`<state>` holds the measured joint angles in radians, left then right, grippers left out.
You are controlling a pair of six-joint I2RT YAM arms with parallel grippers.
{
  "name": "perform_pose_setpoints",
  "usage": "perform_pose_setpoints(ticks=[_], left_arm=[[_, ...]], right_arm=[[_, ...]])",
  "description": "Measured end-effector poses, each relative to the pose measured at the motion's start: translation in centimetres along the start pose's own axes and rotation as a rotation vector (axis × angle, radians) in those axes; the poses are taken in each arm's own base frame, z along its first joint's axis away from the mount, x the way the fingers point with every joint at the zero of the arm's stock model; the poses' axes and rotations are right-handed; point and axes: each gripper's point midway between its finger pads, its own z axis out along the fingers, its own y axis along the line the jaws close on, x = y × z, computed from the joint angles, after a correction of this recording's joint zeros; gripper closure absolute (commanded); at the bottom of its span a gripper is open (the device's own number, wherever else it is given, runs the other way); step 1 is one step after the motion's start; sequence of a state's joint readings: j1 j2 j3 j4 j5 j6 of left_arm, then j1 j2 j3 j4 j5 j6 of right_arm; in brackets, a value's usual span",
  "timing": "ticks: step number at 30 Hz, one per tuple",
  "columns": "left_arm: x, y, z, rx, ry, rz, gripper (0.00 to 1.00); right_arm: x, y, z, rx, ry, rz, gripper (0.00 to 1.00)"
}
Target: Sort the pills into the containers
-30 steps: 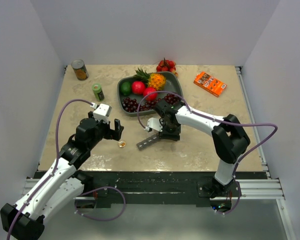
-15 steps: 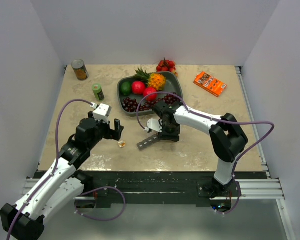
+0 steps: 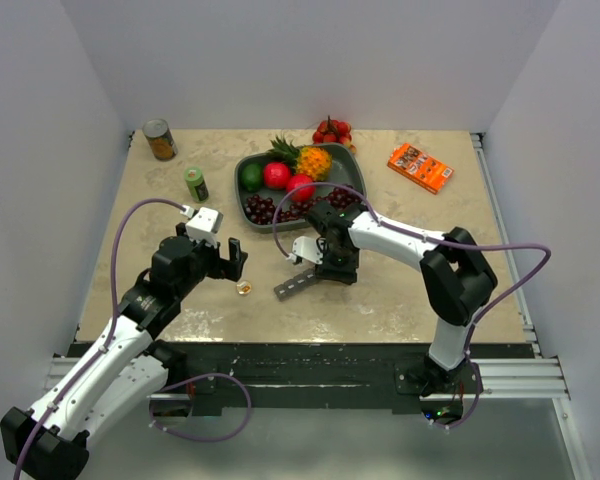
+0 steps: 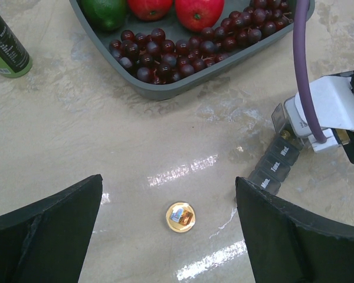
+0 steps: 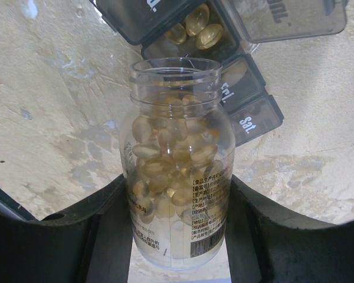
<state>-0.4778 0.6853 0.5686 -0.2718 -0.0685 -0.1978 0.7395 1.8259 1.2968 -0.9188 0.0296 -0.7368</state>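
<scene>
**Right arm.** The right gripper [image 5: 176, 194] is closed on a clear pill bottle [image 5: 176, 236]. One dark finger [image 5: 100, 230] presses its left wall and the other its right wall, in the lower half of the wrist view. The bottle has no cap and is well filled with yellow capsules [image 5: 165, 159]. Its open mouth points to the top of the frame.

**Containers.** The containers [image 5: 248, 112], a dark-grey strip, run across the top of that view, just past the bottle mouth. One compartment stands open with a few yellow capsules lying in it [image 5: 197, 26]. The closed lids marked "Fri." and "Sat." sit at the right of the bottle neck. Whether the bottle rim touches the strip cannot be told. In the overhead view the strip lies tilted near the centre of the table [image 3: 400, 300], directly under the right wrist.

**Left arm.** The left gripper [image 4: 168, 183] is spread wide and holds nothing, with one finger in each lower corner of its wrist view. A small round gold-coloured item [image 4: 180, 217] lies on the table between them, touching neither. The "Mon.", "Tues." and "Wed." end of the strip shows at centre right.

**Surroundings.** A grey fruit tray [image 4: 183, 88] with grapes, a lime and red fruit lies along the top of the frame. A green bottle [image 4: 6, 44] stands at upper left.
</scene>
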Motion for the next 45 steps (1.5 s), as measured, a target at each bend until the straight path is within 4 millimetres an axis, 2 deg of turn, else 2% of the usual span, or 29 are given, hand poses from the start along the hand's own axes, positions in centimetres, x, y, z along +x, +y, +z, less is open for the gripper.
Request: perform_pose_setpoints(ticks=[11, 16, 20, 23, 26, 29, 33, 40, 45], left_arm=[[-0.1, -0.1, -0.1, 0.005, -0.002, -0.001, 0.01], [0.0, -0.4, -0.1, 0.019, 0.0, -0.007, 0.01], [-0.1, -1.0, -0.2, 0.045, -0.002, -0.046, 0.01], [-0.2, -1.9, -0.4, 0.085, -0.002, -0.106, 0.01], [0.4, -2.8, -0.6, 0.12, 0.017, -0.182, 0.01], [2.2, -3.1, -0.5, 0.121, 0.072, -0.267, 0.02], [4.9, -2.8, -0.2, 0.07, 0.177, -0.35, 0.04], [10.7, -1.7, 1.3, -0.066, 0.422, -0.412, 0.13], [14.1, -0.4, 2.2, -0.189, 0.571, -0.395, 0.17]], right_arm=[[-0.7, 0.4, -1.6, 0.008, -0.127, 0.025, 1.0], [-1.0, 0.9, -3.3, 0.003, -0.243, 0.045, 1.0], [-1.8, 1.1, -6.3, 0.002, -0.405, 0.06, 1.0], [-2.8, 1.3, -9.5, -0.005, -0.579, 0.062, 1.0], [-2.7, 1.1, -13.2, 0.037, -0.735, 0.062, 1.0], [-2.8, 1.7, -16.7, 0.061, -0.915, 0.031, 1.0], [-2.9, 3.0, -19.7, 0.051, -1.128, -0.009, 1.0], [-2.8, 5.4, -21.1, 0.015, -1.289, -0.054, 0.99], [-2.8, 5.6, -22.1, 0.031, -1.324, -0.074, 0.99]])
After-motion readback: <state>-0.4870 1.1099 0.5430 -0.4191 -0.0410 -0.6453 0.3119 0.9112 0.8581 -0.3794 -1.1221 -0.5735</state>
